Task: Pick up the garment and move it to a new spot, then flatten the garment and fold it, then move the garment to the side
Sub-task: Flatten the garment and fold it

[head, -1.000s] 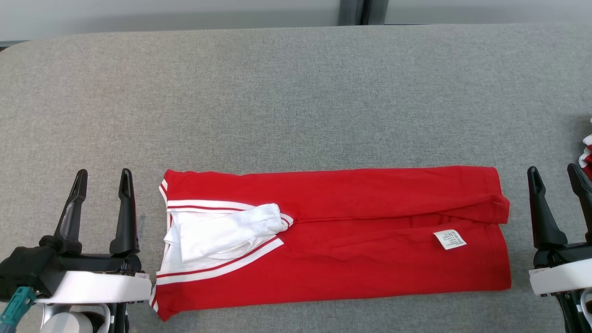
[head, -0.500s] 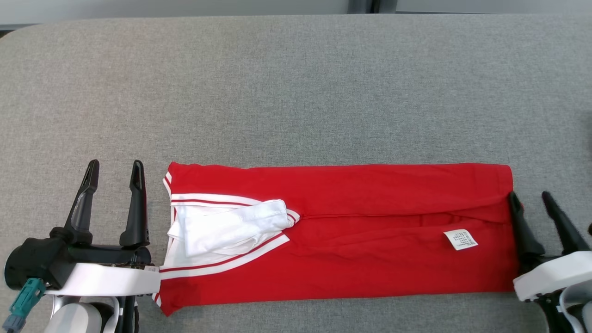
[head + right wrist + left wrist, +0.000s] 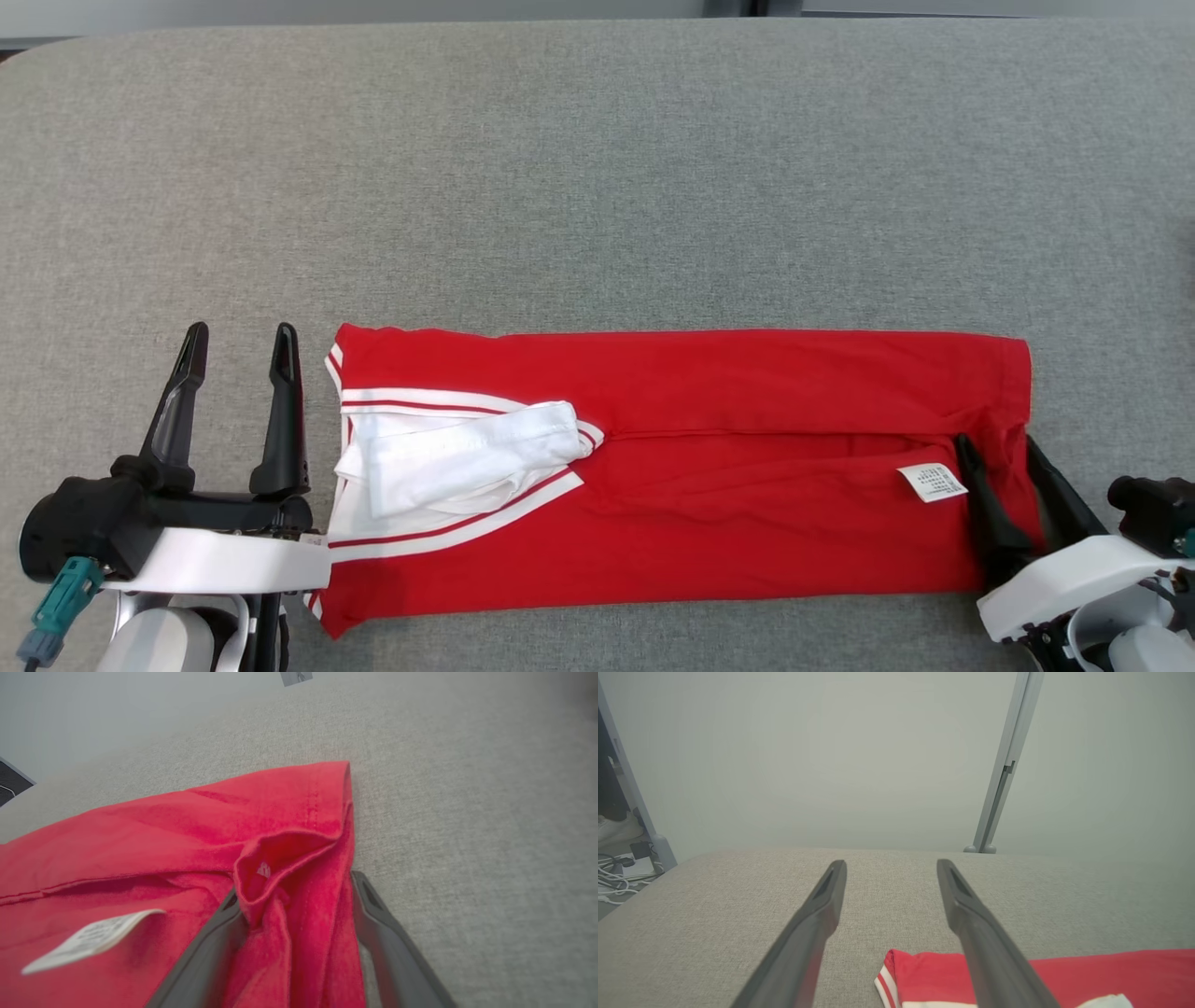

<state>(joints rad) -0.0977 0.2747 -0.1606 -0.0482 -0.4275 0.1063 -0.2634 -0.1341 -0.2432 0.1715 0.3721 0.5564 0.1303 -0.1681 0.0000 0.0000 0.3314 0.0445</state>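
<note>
The garment is a red shirt with white striped trim, folded into a long band across the near part of the grey table. A white sleeve lies on its left end and a white label near its right end. My left gripper stands open just left of the garment's left edge, nothing between its fingers. My right gripper is over the garment's right end, open, its fingers either side of a bunched fold of red cloth beside the label.
Grey table cloth stretches wide behind the garment to the far edge. Beyond it stand a pale wall and a grey upright post. Cables lie on the floor off the table's left corner.
My right gripper has moved left from beside the garment onto its right end, now straddling a fold of cloth. The head camera has shifted a little. The left gripper has stayed by the left edge.
</note>
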